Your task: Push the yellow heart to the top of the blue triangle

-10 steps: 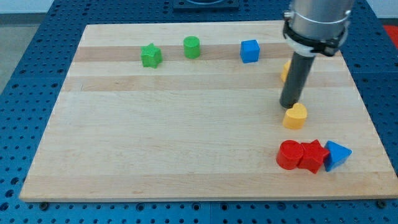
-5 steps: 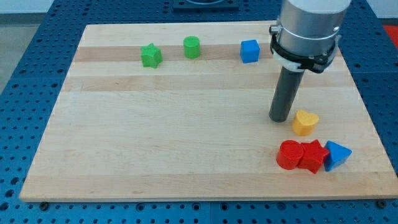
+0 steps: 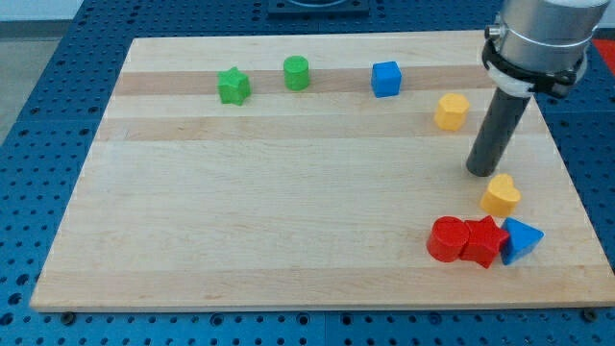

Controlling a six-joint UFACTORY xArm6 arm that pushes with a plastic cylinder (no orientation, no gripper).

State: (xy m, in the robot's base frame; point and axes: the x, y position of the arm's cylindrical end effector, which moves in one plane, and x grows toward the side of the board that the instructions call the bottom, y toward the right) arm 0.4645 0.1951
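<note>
The yellow heart (image 3: 501,195) lies near the view's right, just above and slightly left of the blue triangle (image 3: 522,239), with a small gap between them. My tip (image 3: 479,170) rests on the board just up and left of the heart, close to its upper left edge. The blue triangle sits at the right end of a row with a red star (image 3: 484,240) and a red cylinder (image 3: 447,238).
A yellow hexagon (image 3: 451,111) lies above and left of my tip. A blue cube (image 3: 386,78), a green cylinder (image 3: 297,73) and a green star (image 3: 233,86) line the top of the wooden board (image 3: 269,192). The board's right edge is near the triangle.
The yellow heart has slid right and down, from left of the red star's line to just above the blue triangle. My tip moved left around it, then right, uncovering the yellow hexagon.
</note>
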